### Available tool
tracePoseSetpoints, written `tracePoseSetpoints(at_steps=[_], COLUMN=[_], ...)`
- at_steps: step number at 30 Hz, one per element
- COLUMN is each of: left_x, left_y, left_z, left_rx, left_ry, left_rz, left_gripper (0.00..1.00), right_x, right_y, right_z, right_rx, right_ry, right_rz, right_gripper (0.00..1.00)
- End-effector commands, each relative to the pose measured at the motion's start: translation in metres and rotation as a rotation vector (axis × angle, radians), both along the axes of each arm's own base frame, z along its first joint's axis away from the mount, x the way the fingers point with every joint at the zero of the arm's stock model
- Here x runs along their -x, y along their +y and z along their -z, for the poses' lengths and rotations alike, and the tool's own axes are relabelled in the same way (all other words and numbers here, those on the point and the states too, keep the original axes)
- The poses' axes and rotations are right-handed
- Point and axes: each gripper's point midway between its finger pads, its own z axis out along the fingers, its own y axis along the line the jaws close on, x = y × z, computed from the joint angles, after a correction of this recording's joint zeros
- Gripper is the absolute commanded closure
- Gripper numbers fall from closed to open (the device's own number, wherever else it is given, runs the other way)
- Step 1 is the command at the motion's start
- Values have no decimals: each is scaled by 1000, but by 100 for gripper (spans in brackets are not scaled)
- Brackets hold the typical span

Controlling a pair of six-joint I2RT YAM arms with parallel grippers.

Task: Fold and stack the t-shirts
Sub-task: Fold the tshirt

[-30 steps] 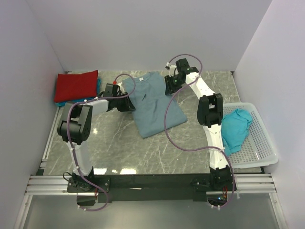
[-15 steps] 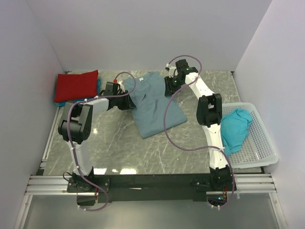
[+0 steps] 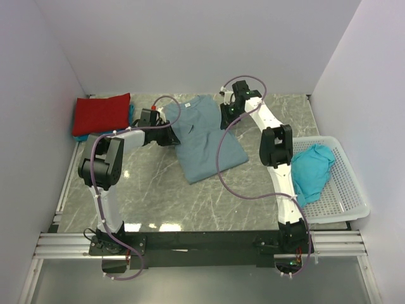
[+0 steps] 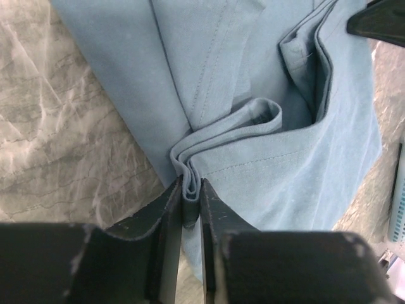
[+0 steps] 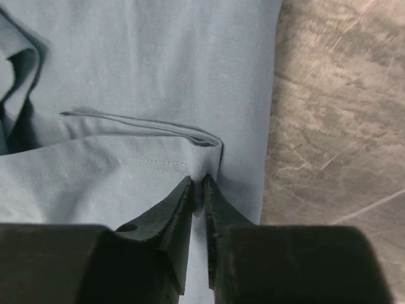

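Left gripper (image 4: 191,190): the jaws are drawn narrow and clamped on a bunched fold at the left edge of the dusty slate-blue soft t-shirt (image 4: 253,82). Right gripper (image 5: 197,185): the jaws are likewise pinched on a folded hem at the same shirt's right edge. The shirt is spread at the far centre of the grey marbled tabletop (image 3: 164,196), between both arms. A folded red t-shirt (image 3: 101,114) is noted at the far left. A crumpled turquoise t-shirt (image 3: 313,168) is lodged in the white perforated plastic basket (image 3: 351,193) at the right.
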Motion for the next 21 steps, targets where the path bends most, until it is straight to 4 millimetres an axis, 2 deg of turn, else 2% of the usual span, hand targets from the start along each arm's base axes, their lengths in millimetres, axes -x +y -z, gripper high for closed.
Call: tracePoseSetpoints(at_steps=[1,4,12,16,21], left_x=[-15,-16,-17,-18,-20], left_y=[-9,-11,-15,-16,-17], left_z=[-26,-35,-58,-65,-71], left_rx=[47,48,66,67,70], left_ry=[-66,-91,-156,-178,-194], left_rz=[27,48,91,103,109], left_gripper=[80,89,99,99,100], right_x=[-4,-8,-16,-16,-18], right_y=[2,-3,-14,-17,-24], right_z=[-16,-26,-73,-87,-94], right_rx=[-4,-2,-94,-112,-108], right_ry=[-32,-77,-173,-200,-219], right_rz=[-1,2,26,27,46], right_gripper=[87,100,100,100,100])
